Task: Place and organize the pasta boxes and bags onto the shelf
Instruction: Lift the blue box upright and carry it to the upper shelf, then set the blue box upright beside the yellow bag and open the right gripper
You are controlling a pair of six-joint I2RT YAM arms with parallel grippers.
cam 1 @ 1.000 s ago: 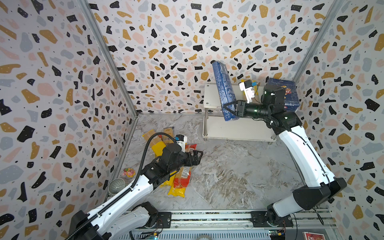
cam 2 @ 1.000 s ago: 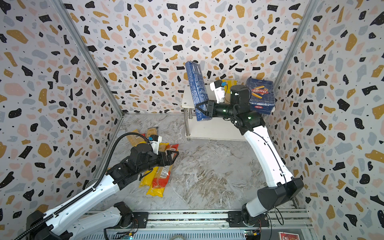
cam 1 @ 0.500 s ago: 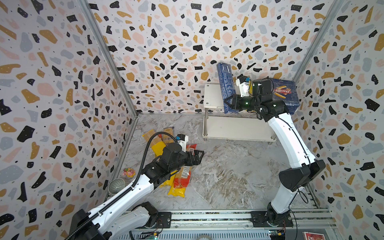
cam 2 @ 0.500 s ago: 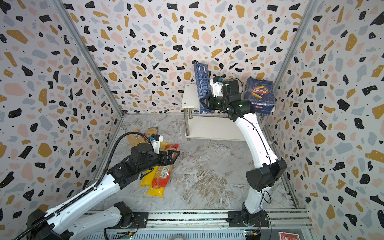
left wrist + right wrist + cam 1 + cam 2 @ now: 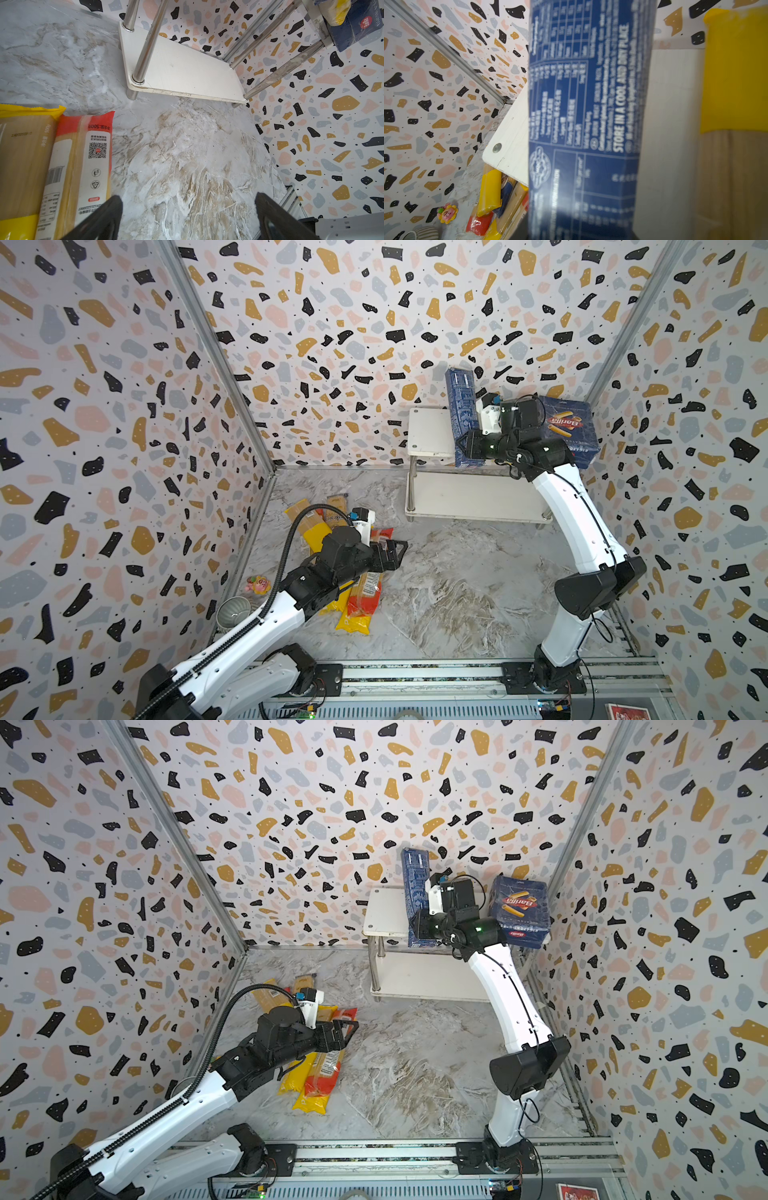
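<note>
The long narrow blue pasta box (image 5: 463, 414) (image 5: 417, 898) (image 5: 583, 124) stands nearly upright over the shelf's top board (image 5: 430, 431) (image 5: 386, 911), with my right gripper (image 5: 467, 445) (image 5: 419, 925) shut on its lower end. The wide Barilla box (image 5: 567, 431) (image 5: 521, 909) lies on the right of that board. A yellow-ended bag (image 5: 735, 72) lies on the board between the two boxes. Several bags (image 5: 361, 601) (image 5: 318, 1081) (image 5: 83, 158) lie on the floor at the left. My left gripper (image 5: 397, 553) (image 5: 351, 1029) (image 5: 187, 201) hovers open at their far end, holding nothing.
The shelf's lower board (image 5: 473, 497) (image 5: 182, 68) is bare, with chrome legs at its corners. A grey cup (image 5: 232, 612) and a pink flower toy (image 5: 257, 585) (image 5: 447, 213) sit by the left wall. Patterned walls close in three sides; a rail (image 5: 415, 672) runs along the front.
My right arm has carried the narrow blue box back from in front of the shelf to above the top board and turned it more upright. The left arm has not moved.
</note>
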